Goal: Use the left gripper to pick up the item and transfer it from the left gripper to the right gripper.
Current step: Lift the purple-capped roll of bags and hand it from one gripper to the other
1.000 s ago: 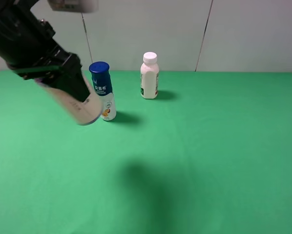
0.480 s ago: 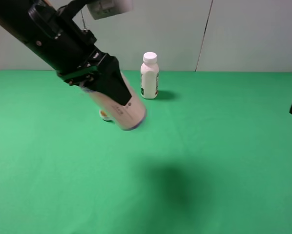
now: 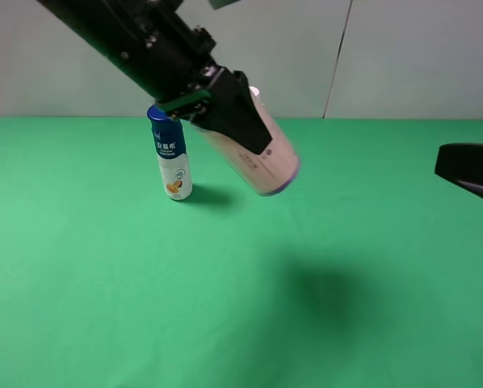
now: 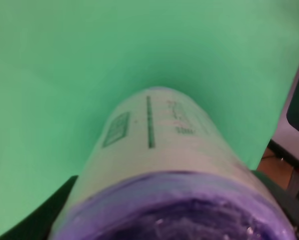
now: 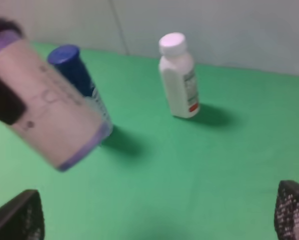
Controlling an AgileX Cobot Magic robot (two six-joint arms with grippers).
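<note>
The left gripper (image 3: pixel 229 113) holds the cream roll with purple ends (image 3: pixel 263 159) in the air, over the back middle of the worktop. The right gripper (image 3: pixel 468 170) is wide open at the right edge. I think the roll must go between its fingers next.

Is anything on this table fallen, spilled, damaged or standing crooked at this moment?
Nothing stands out. The blue-capped bottle and the white-capped bottle both stand upright on the green cloth, and no spill shows. Only the cream roll is tilted, but it hangs in the air, held by the left end effector.
</note>
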